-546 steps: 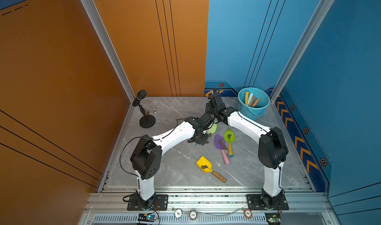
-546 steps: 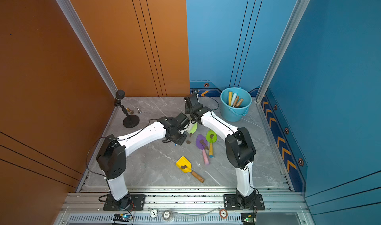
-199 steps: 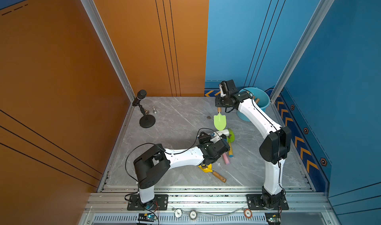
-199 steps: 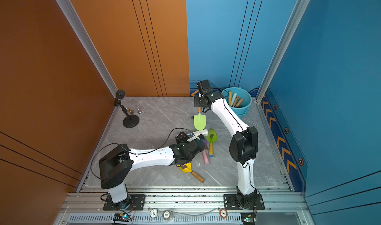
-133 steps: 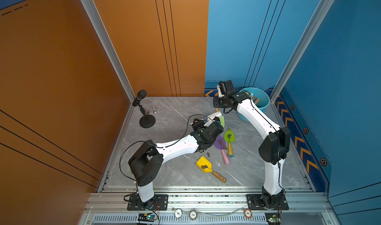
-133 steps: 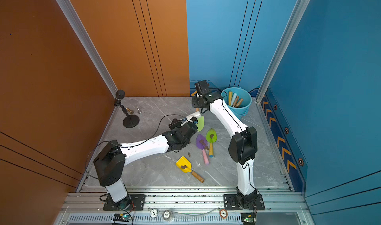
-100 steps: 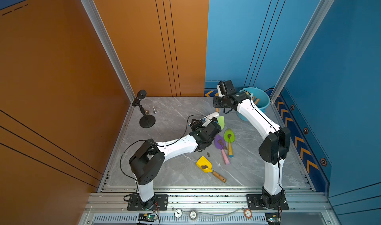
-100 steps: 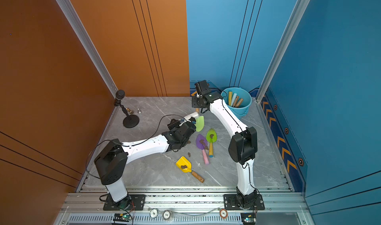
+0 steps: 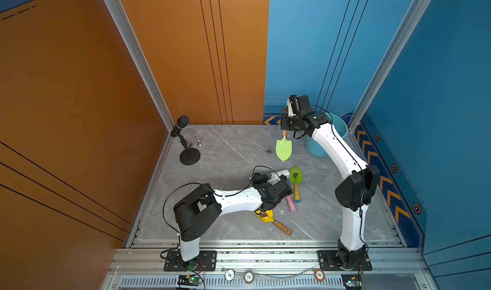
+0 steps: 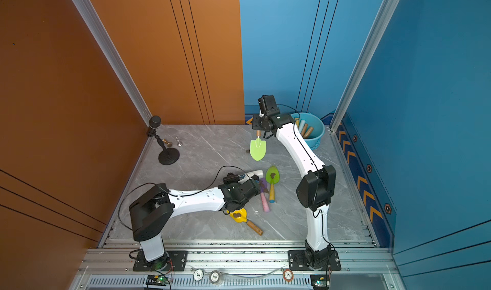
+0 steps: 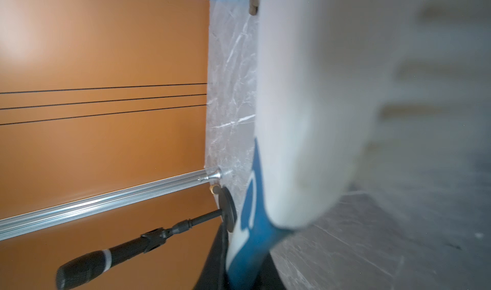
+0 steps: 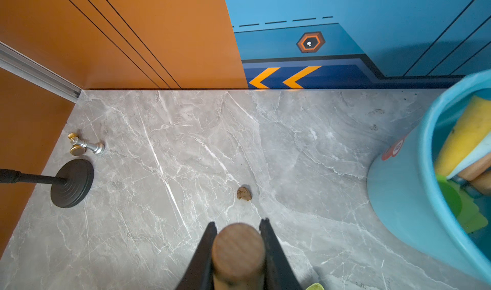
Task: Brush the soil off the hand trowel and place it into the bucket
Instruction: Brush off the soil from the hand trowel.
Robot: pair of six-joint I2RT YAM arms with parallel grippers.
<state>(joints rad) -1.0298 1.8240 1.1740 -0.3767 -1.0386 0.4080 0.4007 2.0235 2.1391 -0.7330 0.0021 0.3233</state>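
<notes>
Grey marble-look tabletop (image 9: 225,156) across the lower middle of both top views, smooth with a faint sheen. Above centre, a lime-green trowel (image 9: 283,149) with a smooth, matt plastic blade and a round handle of plain, satiny wood. To its right, a light-blue bucket (image 12: 398,195) of smooth, slightly glossy plastic. A soil lump (image 12: 244,193) is rough and dull brown. Near centre, a white and blue brush (image 10: 253,173) looks like plastic. At left, a matt black microphone stand (image 12: 71,182) with a ridged base, and beside it polished silver and gold metal chess pieces (image 12: 90,145). Matt painted orange wall (image 9: 186,49). Along the bottom, brushed aluminium rails (image 9: 265,256).
</notes>
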